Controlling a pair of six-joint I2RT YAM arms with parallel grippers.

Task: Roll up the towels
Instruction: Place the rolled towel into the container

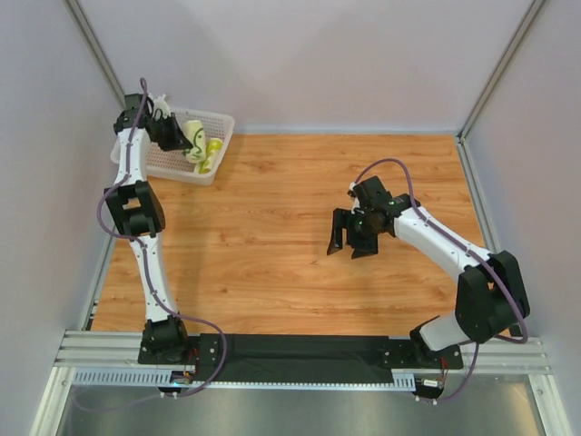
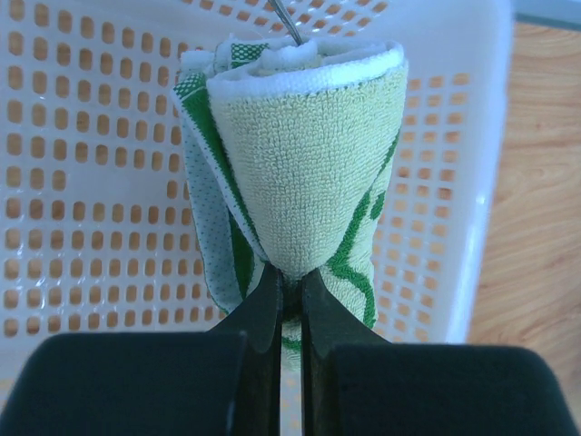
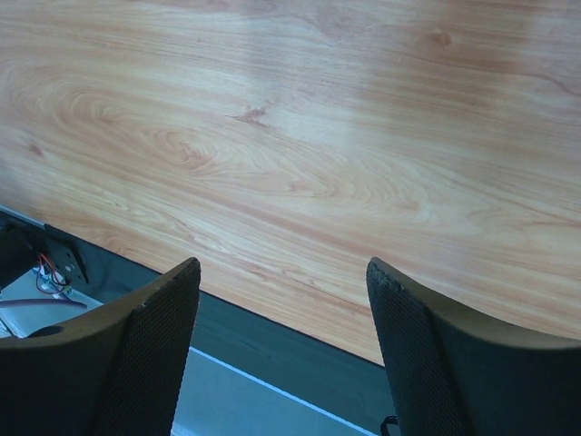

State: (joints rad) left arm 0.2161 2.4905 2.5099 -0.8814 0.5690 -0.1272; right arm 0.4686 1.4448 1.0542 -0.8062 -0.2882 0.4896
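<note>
- Upper left of the top view: the left pincer (image 2: 290, 277) hangs over the white mesh basket (image 1: 221, 119), its jaws pressed tight on the lower end of a rolled towel (image 2: 309, 163), cream with green swirls.
- Just right of it, a yellow-green towel (image 1: 211, 153) lies in the basket.
- Centre right: the right pincer (image 1: 349, 243) hangs wide open and empty above the wooden bench (image 1: 263, 209).

White arms (image 1: 151, 272), black joints (image 1: 134, 209) (purple cables (image 1: 390, 162))

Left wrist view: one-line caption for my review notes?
Left tool shut on a rolled cream-and-green towel, white mesh basket behind it.
</note>
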